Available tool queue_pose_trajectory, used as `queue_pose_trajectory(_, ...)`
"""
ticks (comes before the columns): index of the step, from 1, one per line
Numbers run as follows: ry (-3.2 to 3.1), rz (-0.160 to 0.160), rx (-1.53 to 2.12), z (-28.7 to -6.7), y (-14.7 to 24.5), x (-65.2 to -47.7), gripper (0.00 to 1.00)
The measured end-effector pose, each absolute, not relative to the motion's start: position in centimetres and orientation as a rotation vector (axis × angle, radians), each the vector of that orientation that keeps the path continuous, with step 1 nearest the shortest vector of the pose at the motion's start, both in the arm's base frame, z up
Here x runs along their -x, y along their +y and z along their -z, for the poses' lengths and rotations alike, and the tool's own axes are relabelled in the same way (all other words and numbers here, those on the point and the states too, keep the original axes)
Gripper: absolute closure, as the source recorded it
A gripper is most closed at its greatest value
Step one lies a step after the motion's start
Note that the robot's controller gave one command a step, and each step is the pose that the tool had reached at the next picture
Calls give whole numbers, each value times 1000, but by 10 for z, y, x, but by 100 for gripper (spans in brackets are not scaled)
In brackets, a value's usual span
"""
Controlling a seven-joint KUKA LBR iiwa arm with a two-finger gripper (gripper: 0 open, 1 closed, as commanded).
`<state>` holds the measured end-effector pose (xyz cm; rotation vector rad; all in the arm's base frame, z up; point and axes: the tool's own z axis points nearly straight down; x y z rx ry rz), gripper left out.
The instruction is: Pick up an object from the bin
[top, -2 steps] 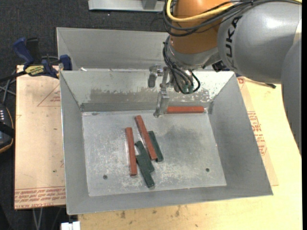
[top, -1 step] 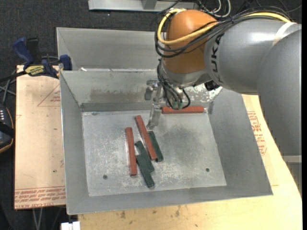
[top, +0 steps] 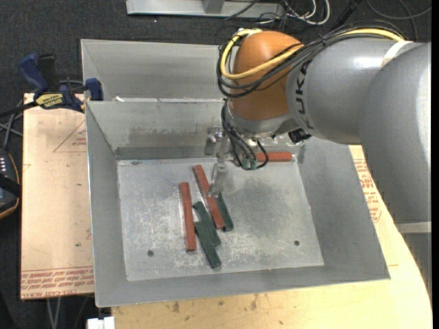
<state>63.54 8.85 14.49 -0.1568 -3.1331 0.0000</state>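
My gripper (top: pixel 217 184) hangs below the arm's wrist over the middle of the bin floor, its tip right at the upper part of a reddish-brown stick (top: pixel 208 196) that lies slanted there. To that stick's left, a second reddish-brown stick (top: pixel 186 216) lies nearly straight up and down the bin. A dark green stick (top: pixel 206 236) crosses between them, and a shorter dark green one (top: pixel 224 216) lies against the slanted stick's lower end. Whether anything is held I cannot tell.
A short reddish-brown stick (top: pixel 278 157) lies at the back right of the bin floor, half under the wrist. The arm and its orange cover hide the bin's back right part. Bare floor lies left, front and right of the sticks.
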Motion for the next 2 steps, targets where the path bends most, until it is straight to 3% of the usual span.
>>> queue_pose_trajectory(1, -3126, 3, 346, -134, 74, -648, 0)
queue_pose_trajectory(2, -3098, 3, 519, -71, 83, -641, 0)
